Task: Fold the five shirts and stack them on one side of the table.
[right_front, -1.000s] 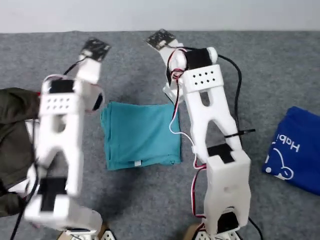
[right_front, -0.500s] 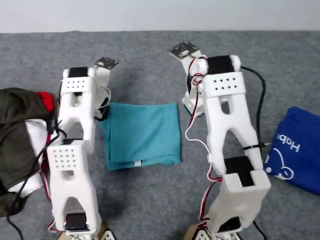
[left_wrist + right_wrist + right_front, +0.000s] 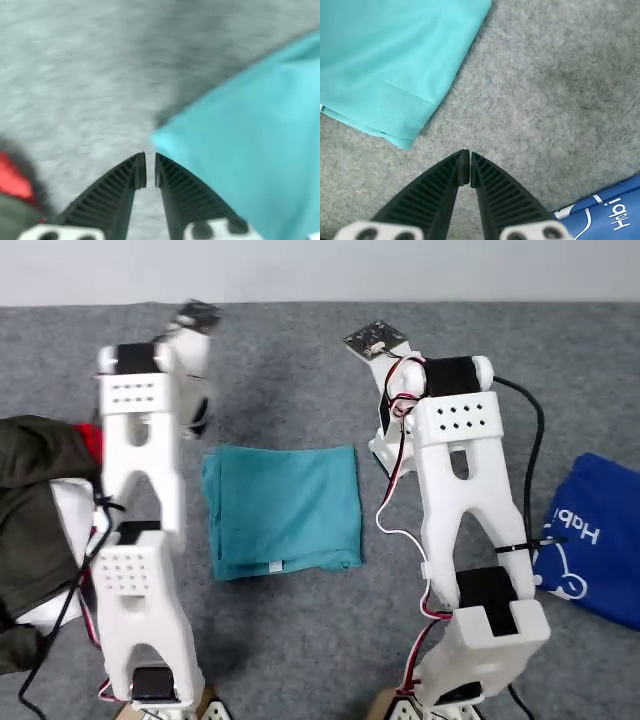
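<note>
A folded teal shirt (image 3: 282, 508) lies flat on the grey table between my two arms. My left gripper (image 3: 150, 161) is slightly open, holds nothing and hovers over bare carpet just off a corner of the teal shirt (image 3: 250, 140). On the other side of the teal shirt (image 3: 395, 60), my right gripper (image 3: 466, 159) is shut with nothing in it, beside the shirt's edge. A folded blue shirt (image 3: 590, 538) with white print rests at the far right; its corner (image 3: 615, 212) appears in the right wrist view. A heap of unfolded shirts (image 3: 35, 520) sits at the left edge.
The heap holds dark green, white and red (image 3: 92, 443) cloth; red (image 3: 12, 181) also borders the left wrist view. The left arm (image 3: 135, 460) and right arm (image 3: 458, 470) stand tall on either side of the teal shirt. Grey carpet (image 3: 270, 360) covers the table.
The left arm moved slightly closer to the teal shirt's far left corner, then drew back toward the table's far side. The right arm shifted slightly right.
</note>
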